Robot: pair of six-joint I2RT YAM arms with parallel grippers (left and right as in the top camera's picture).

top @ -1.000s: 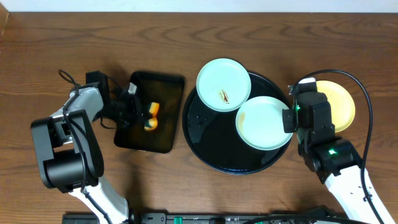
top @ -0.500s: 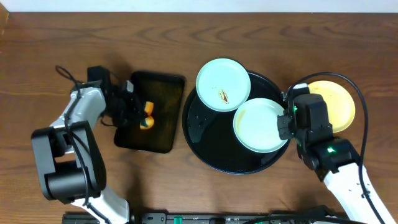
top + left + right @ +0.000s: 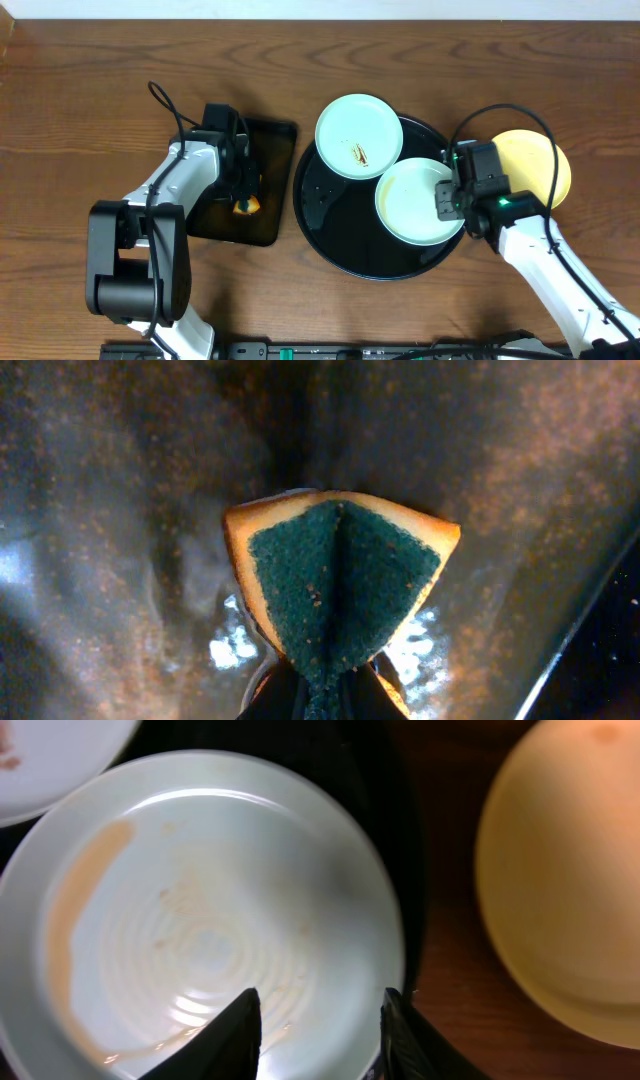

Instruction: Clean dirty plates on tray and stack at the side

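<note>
**Sponge pinched on the left, right jaws spread over a mint plate**

Overhead: my left gripper (image 3: 244, 188) hangs over the rectangular tray (image 3: 272, 140) and pinches the sponge (image 3: 246, 206). The round tray (image 3: 330, 225) holds two plates. The smeared mint plate (image 3: 359, 136) sits at its back, overhanging the rim. The second mint plate (image 3: 415, 200) lies on the right part, and their edges seem to meet. My right gripper (image 3: 446, 200) is above that second plate's right edge. The yellow plate (image 3: 540, 165) rests on the table (image 3: 100, 80) just right of the round tray, partly under my right arm.

Left wrist: my gripper (image 3: 322, 688) is pressed tight on the sponge (image 3: 340, 575), folding it green side out with the orange edge showing.

Right wrist: my fingers (image 3: 245, 1025) stand apart above the second mint plate (image 3: 220, 910), which carries a brownish streak along its left side. I may be touching its rim, but I cannot tell. The yellow plate (image 3: 560, 870) lies beyond the round tray's rim (image 3: 405, 870).
</note>
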